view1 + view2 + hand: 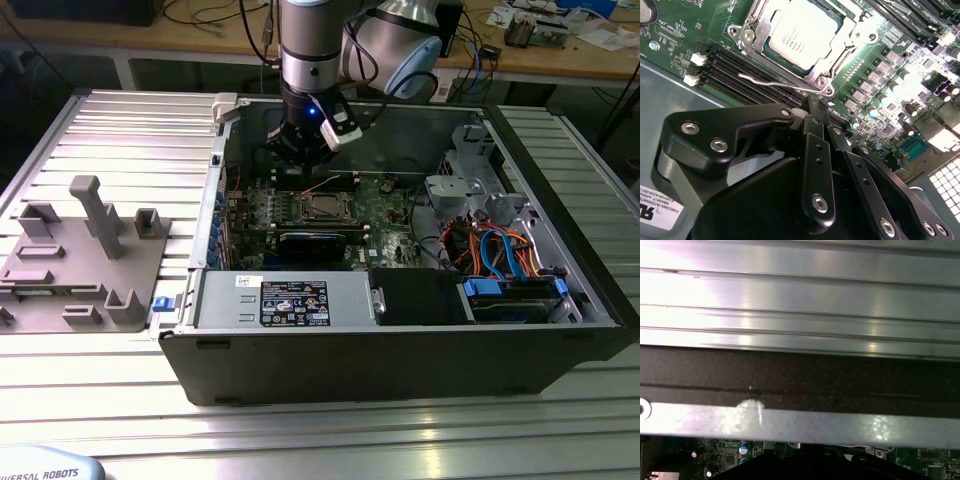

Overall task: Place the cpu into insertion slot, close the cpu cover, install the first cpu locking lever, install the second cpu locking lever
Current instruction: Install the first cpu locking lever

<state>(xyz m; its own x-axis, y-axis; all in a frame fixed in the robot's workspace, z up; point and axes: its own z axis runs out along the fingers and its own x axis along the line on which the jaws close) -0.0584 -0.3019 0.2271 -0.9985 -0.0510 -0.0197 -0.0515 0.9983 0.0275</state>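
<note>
- A ribbed aluminium table [110, 130] carries everything, with cluttered wooden benches [560, 55] behind it; my landmark is the open computer case [400, 350] lying on its side on that table.
- Nearest the exterior view, in front of the case, a white device corner [45, 468] sits at the table edge.
- Off the case toward the exterior view's left stands a grey moulded fixture [85, 255] with upright posts, well apart from my work.
- Inside the case, along its near wall, lies the power supply box [285, 300] with a label, and beside it a black block [420, 298].
- Toward the exterior view's right end of the case sit a drive cage [510, 300] with blue tabs and a bundle of orange and blue cables [495, 245].
- Deeper in, the green motherboard [380, 215] fills the case floor.
- On it the cpu [805, 32] already sits in the insertion slot [772, 50], its silver top showing through the window of the cpu cover [840, 55], which lies flat around it.
- A thin wire locking lever [775, 82] stands tilted free across the black memory slots [740, 70], just beside the socket.
- My gripper [815, 112] hangs over the far part of the case, just beside that lever's socket end; my black fingers [815, 145] are drawn together with nothing between them.
- The case's far wall [800, 385] rises close behind me.
</note>
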